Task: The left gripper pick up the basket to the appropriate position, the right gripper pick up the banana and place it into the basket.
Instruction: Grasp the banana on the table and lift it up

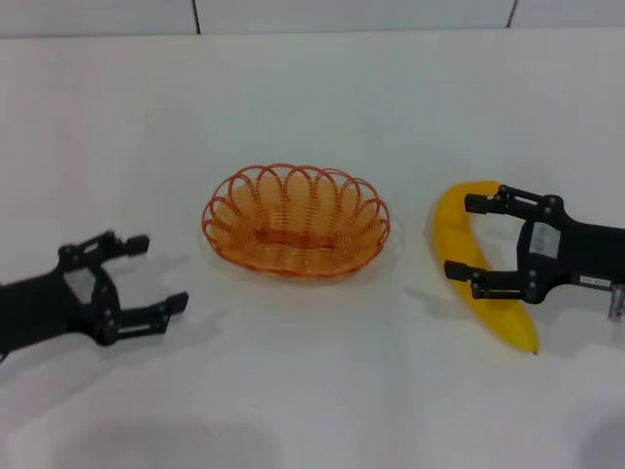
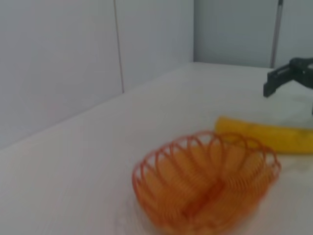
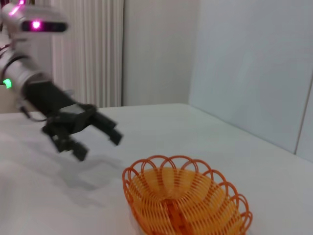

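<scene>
The orange wire basket (image 1: pixel 296 220) stands upright in the middle of the white table; it also shows in the left wrist view (image 2: pixel 205 188) and the right wrist view (image 3: pixel 183 198). The yellow banana (image 1: pixel 503 315) lies on the table to the right of the basket, also seen in the left wrist view (image 2: pixel 274 137). My right gripper (image 1: pixel 461 237) is open, its two fingers hovering above the banana's middle without closing on it. My left gripper (image 1: pixel 161 272) is open and empty, low over the table to the left of the basket with a gap between them; the right wrist view shows it too (image 3: pixel 99 147).
The white table (image 1: pixel 312 401) runs back to a pale wall with panel seams (image 1: pixel 195 15). The basket and the banana are the only objects on the table.
</scene>
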`<state>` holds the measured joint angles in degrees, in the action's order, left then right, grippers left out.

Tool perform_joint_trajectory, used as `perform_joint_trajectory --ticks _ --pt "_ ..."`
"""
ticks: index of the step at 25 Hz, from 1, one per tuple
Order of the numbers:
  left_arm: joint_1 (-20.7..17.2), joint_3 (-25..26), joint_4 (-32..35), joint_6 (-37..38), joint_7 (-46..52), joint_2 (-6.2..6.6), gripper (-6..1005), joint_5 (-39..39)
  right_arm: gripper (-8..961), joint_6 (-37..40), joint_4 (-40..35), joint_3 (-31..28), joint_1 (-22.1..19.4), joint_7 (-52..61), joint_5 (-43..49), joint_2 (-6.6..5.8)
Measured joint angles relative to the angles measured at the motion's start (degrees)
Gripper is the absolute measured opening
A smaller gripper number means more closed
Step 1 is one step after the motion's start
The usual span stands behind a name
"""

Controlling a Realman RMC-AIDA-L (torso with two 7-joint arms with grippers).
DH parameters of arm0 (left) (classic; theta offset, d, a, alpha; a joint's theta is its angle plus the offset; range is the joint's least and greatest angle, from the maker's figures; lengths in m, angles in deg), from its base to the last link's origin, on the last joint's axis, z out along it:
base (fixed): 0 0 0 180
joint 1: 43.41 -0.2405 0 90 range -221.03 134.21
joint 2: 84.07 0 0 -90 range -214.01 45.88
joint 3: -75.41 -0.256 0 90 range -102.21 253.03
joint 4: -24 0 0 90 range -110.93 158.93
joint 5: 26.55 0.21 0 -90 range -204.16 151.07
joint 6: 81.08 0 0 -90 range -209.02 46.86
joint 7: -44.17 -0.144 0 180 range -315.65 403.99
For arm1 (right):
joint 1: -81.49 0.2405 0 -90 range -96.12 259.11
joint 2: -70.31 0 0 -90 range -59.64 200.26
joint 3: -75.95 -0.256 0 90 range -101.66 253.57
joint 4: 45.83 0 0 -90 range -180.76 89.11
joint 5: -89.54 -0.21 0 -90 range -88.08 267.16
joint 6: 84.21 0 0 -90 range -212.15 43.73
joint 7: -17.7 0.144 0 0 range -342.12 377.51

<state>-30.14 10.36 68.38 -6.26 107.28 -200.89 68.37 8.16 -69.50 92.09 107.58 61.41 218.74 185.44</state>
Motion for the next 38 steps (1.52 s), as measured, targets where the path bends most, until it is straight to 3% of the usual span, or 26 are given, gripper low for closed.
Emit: perform_joint_trajectory --ticks 8,14,19,30,38 --pt "0.26 2.37 -4.30 -0.04 -3.43 -0.04 899 -0.78 862 -2.03 -0.24 0.06 -0.44 2.91 0.26 -0.08" --pt "1.57 3.22 -6.47 -0.22 -3.94 0.06 918 -0.93 861 -6.02 -0.99 1.47 1.00 23.45 1.12 -0.45" --pt "1.73 3.89 -6.65 0.02 -4.01 0.04 918 -0.98 860 -7.50 -1.83 4.37 1.20 32.94 1.53 -0.51" --pt "1.79 4.41 -7.27 0.36 -4.65 -0.12 918 -1.53 859 -8.40 -1.46 5.74 0.86 34.45 1.69 -0.51" --pt "1.77 4.41 -7.30 0.43 -5.23 -0.13 918 -1.82 858 -11.27 -1.16 6.59 1.41 34.58 3.61 0.16"
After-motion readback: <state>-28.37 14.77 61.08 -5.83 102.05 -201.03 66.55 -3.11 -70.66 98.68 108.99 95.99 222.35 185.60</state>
